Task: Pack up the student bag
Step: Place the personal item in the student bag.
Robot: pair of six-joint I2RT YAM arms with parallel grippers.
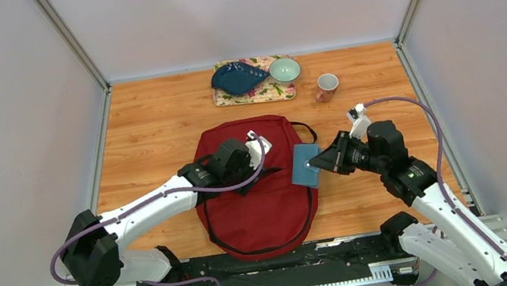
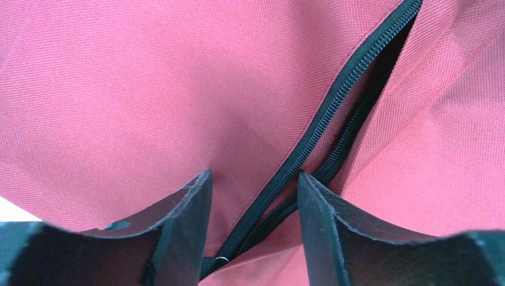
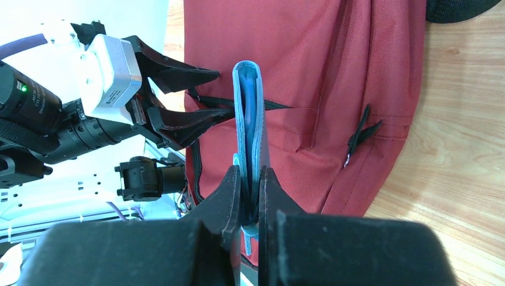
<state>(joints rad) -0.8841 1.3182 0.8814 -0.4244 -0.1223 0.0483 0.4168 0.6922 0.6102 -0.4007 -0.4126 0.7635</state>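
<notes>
The bag (image 1: 256, 204) lies flat mid-tabletop (image 1: 156, 128); left jaws stand apart astride its parted zip (image 2: 321, 131), likely to spread the opening, while right jaws at its right edge clamp the wallet (image 3: 247, 113) edge-on, seemingly to slip it in

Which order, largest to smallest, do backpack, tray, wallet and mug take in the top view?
red backpack
flowered tray
blue wallet
mug
The wallet is held nearer the camera, so that pair is unsure.
</notes>
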